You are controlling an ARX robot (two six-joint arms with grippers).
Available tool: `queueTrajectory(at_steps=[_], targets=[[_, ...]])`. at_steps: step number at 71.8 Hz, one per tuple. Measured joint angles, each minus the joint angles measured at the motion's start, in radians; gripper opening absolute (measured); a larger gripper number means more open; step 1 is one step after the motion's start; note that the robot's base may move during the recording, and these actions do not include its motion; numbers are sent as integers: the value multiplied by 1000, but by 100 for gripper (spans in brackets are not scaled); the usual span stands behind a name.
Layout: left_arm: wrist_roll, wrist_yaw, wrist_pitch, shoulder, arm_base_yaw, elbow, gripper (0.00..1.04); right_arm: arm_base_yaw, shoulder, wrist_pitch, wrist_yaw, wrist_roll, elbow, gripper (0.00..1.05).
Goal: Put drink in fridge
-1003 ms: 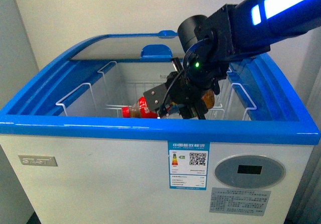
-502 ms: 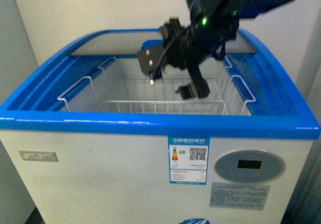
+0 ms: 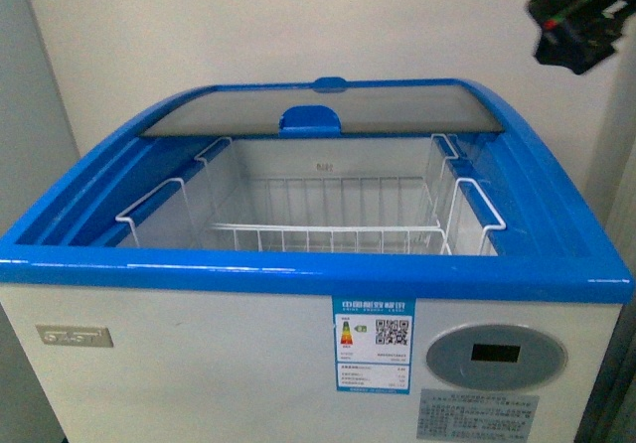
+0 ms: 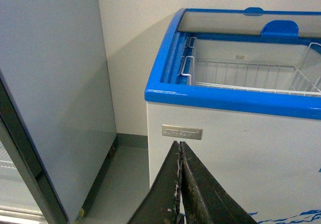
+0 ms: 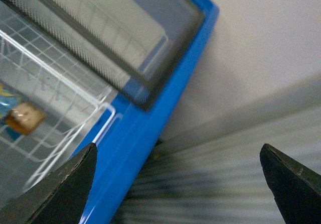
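Note:
The fridge (image 3: 298,269) is a white chest freezer with a blue rim. Its front half is uncovered, and the glass lid (image 3: 318,115) is slid to the back. White wire baskets (image 3: 328,229) show inside. The drink is not in view in the front view. In the right wrist view a small brown shape (image 5: 22,117) lies under the basket wires; I cannot tell what it is. My right gripper (image 3: 574,28) is open and empty, high above the fridge's right rear corner (image 5: 140,133). My left gripper (image 4: 180,146) is shut and empty, low before the fridge's white front (image 4: 225,148).
A tall grey upright cooler (image 4: 50,83) stands left of the fridge, with a strip of grey floor (image 4: 120,184) between them. A pale wall (image 3: 248,26) runs right behind the fridge. The right wrist view is motion-blurred.
Two seconds ago my right gripper held the bottle low inside the fridge. It came up empty and has swung high to the right. The bottle no longer shows.

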Motion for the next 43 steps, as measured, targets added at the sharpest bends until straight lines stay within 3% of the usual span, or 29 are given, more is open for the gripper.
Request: queueTrajectory(at_steps=[6,9,12,15,25,30,41,43], targets=[[0,0,0,0,0,0,3,-17,-205,-71,-29,202,-198,97],[0,0,0,0,0,0,3,-22,-318,8,-63,270,-325,92],[0,0,0,0,0,0,3,-23,-473,200,-83,320,-499,84],[0,0,0,0,0,0,3,-47,-608,300,-135,350,-622,78],[0,0,0,0,0,0,3,-93,-1049,285,-156,397,-930,53],[0,0,0,-2,0,0,3,-93,-1120,306,-158,404,-978,43],[0,0,0,-2,0,0,3,-94,-1189,337,-158,411,-1132,3],[0,0,0,-2,0,0,3,-94,-1198,340,-159,412,-1144,3]])
